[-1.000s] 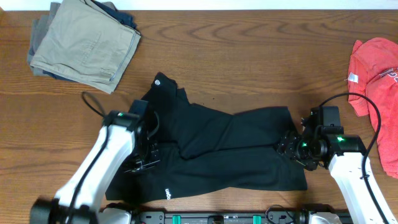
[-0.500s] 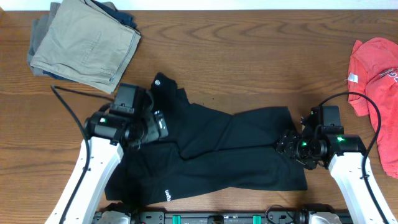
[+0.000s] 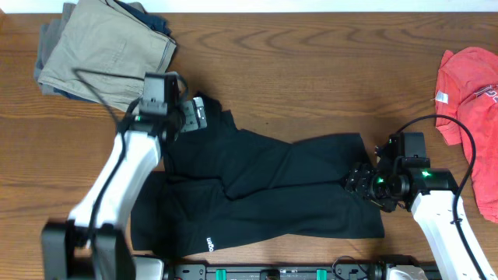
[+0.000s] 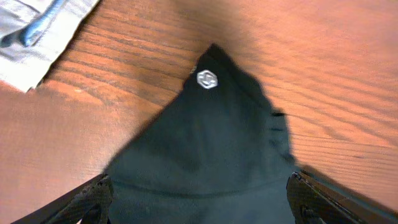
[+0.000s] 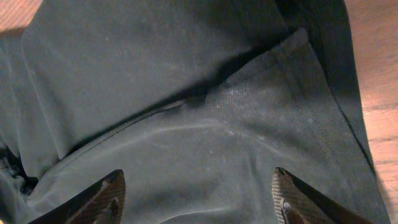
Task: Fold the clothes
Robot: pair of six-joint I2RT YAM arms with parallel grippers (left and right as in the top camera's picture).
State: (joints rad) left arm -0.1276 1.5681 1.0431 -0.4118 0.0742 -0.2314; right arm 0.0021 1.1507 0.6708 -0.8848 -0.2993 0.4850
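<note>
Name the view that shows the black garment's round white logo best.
Left wrist: the logo sits close, near the garment's tip. Overhead the left gripper hides it; right wrist shows only plain fabric.

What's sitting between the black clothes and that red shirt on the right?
Bare wooden table, crossed by the right arm and its black cable, as the overhead view shows.

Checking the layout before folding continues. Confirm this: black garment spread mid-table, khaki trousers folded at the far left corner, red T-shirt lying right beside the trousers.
Wrong on the red T-shirt: the overhead view shows it at the right edge of the table, far from the khaki trousers. The black garment is spread mid-table and the trousers are folded at the far left corner, as stated.
</note>
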